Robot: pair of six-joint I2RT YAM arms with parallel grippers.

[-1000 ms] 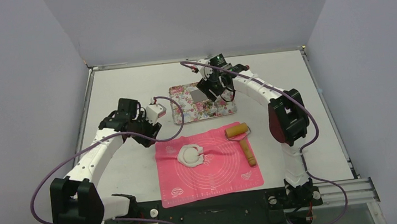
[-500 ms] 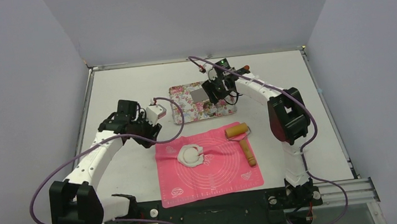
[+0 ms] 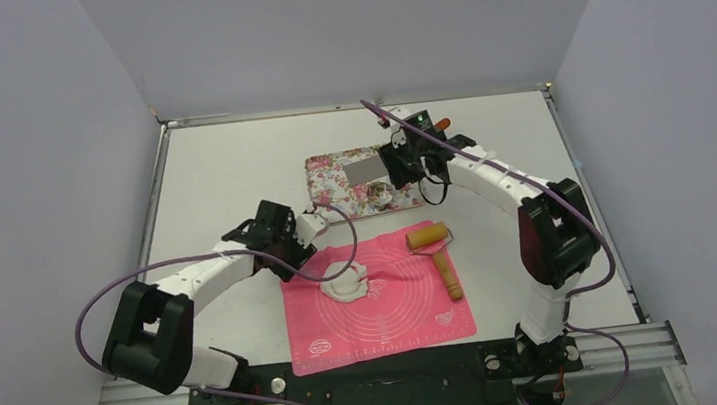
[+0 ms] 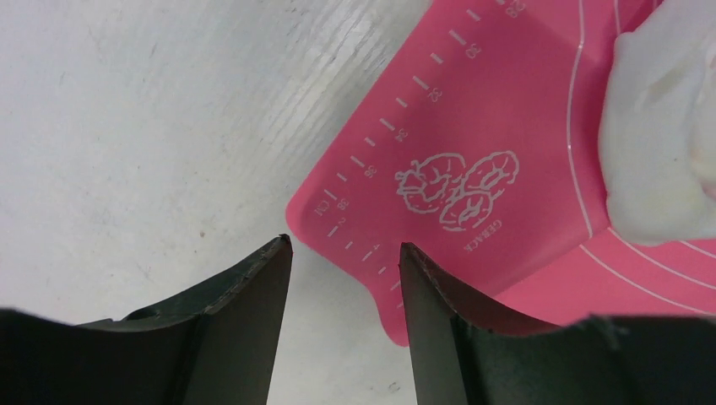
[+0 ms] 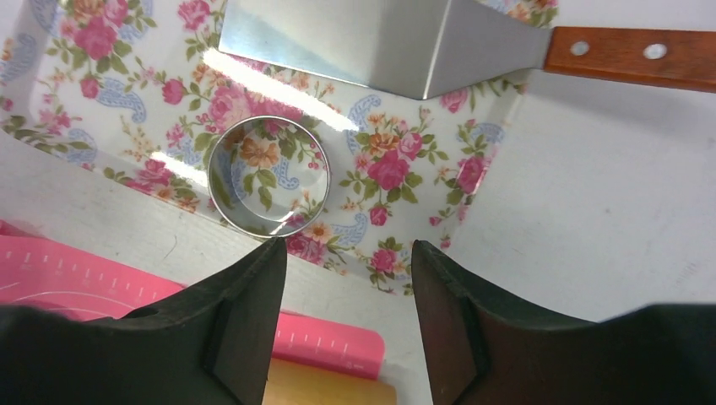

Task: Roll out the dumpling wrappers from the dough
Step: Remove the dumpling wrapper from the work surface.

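The dough (image 3: pixel 345 282) lies flattened and white on the pink mat (image 3: pixel 397 319); its middle is round like a dumpling wrapper, with ragged scrap around it. In the left wrist view the dough (image 4: pixel 659 143) fills the upper right. My left gripper (image 3: pixel 303 252) hangs open and empty over the mat's far left corner (image 4: pixel 338 215), a little left of the dough. My right gripper (image 3: pixel 400 180) is open and empty above the floral tray (image 3: pixel 329 198). A metal ring cutter (image 5: pixel 266 226) lies on the tray just ahead of the right gripper's (image 5: pixel 348 243) left finger.
A steel scraper (image 5: pixel 371 42) with a wooden handle (image 5: pixel 625 55) rests across the tray's (image 5: pixel 110 110) far end. A wooden rolling pin (image 3: pixel 437 254) lies on the mat's right part, close under the right gripper. Grey walls enclose the table on three sides.
My left arm swung right and forward, from left of the tray to the mat's far left corner. My right gripper shifted right over the tray and its jaws narrowed a little.
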